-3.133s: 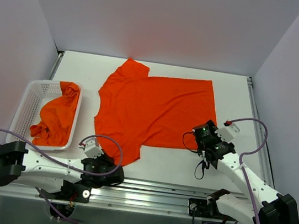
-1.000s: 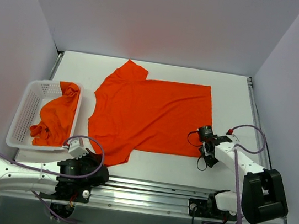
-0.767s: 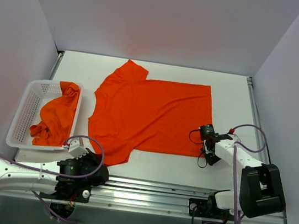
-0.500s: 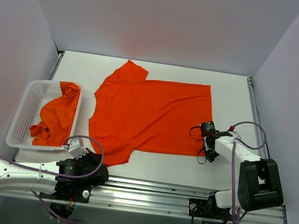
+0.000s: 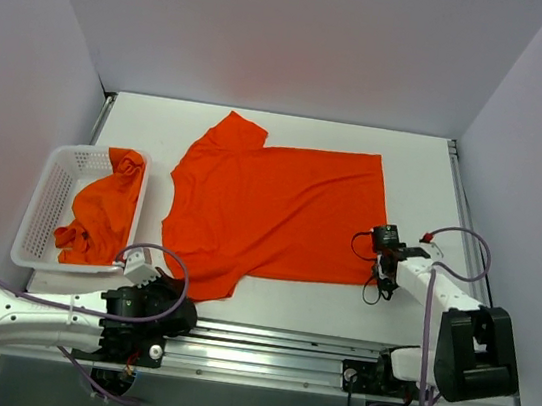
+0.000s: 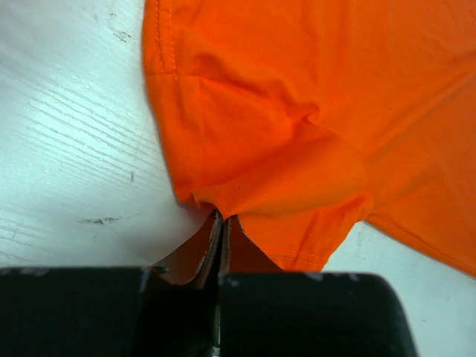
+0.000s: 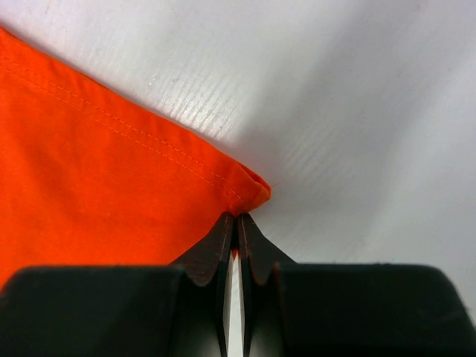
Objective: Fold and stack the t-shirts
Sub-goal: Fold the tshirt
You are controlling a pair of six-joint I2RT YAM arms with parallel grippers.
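White tabletop (image 5: 426,174), scuffed and finely ribbed in the wrist views. Plain pale walls (image 5: 275,32) box it in at 9, 12 and 3 o'clock. A metal rail (image 5: 281,344) runs along the 6 o'clock edge by the arm bases.

1 container: white perforated basket (image 5: 45,194) at the tabletop's 9 o'clock edge. It holds 1 crumpled t-shirt (image 5: 103,215), orange-red, bunched against the wall toward 3 o'clock.

Spread t-shirt (image 5: 275,209), same colour, lies flat mid-tabletop, just beside the basket with a strip of tabletop between. Long axis runs 9 to 3: neck end points to 9 o'clock, hem to 3. Far sleeve (image 5: 238,126) sticks out to 12 o'clock, near sleeve (image 5: 208,277) to 6.

Left jaws are clenched on the near sleeve's edge, with the fabric puckered up at the tips. Right jaws are clenched on the hem corner (image 7: 249,187) at the shirt's 4 o'clock, the fabric pinched between the tips.
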